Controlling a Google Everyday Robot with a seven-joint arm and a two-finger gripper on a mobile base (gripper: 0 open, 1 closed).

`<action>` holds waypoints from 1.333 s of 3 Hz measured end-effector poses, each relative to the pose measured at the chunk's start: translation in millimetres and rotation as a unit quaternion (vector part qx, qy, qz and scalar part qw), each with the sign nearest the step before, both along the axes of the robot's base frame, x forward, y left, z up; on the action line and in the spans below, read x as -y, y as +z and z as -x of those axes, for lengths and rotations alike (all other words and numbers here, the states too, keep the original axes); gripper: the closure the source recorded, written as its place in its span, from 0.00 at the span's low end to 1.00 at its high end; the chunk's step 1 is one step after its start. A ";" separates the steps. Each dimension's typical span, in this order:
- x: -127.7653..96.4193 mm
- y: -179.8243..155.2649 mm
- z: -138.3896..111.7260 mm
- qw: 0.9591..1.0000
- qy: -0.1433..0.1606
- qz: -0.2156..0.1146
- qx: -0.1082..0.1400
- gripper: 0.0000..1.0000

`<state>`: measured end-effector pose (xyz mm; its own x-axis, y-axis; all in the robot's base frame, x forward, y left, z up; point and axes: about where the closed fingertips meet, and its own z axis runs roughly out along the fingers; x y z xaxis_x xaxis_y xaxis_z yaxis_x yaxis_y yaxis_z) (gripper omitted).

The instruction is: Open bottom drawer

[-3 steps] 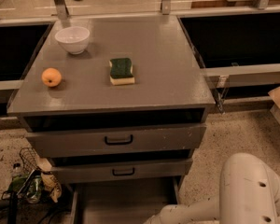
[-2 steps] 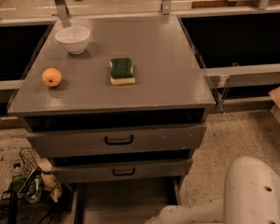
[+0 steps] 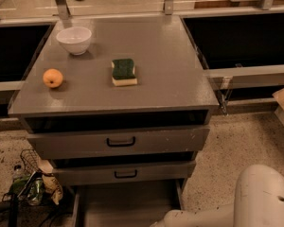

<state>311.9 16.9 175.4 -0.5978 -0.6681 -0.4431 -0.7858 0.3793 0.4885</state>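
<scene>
Claw is out of sight below the lower edge of the camera view, somewhere past the end of the white, smooth-shelled robot arm (image 3: pixel 265 197) that fills the lower right corner, so I cannot tell whether it is open, closed or gripping a handle. Over the last second the arm has sunk a little lower and further right. The grey bottom drawer (image 3: pixel 128 205) looks unchanged: it already stands pulled out from under the grey table (image 3: pixel 170 56), with its bare floor and two side walls showing and its front cut off by the lower edge. I read this as the pull being finished or nearly so, with the arm easing back rather than hauling further. The drawer lies directly below the mid-height grey front (image 3: pixel 80 175) and the taller grey front with the larger black handle (image 3: pixel 175 141), both of which sit further in. The forearm reaches in from the right along the lower edge toward the drawer's hidden front, so the claw is probably at or just beside that front, though contact cannot be confirmed.
</scene>
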 end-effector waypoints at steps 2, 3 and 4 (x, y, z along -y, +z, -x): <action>-0.1 3.5 12.0 1.000 0.016 -0.015 -0.003 1.00; -0.1 3.0 11.9 1.000 0.015 -0.015 -0.004 1.00; 7.1 1.6 18.5 1.000 -0.001 -0.010 -0.006 1.00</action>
<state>293.4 9.8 176.9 -0.6049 -0.6575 -0.4491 -0.7789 0.3715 0.5053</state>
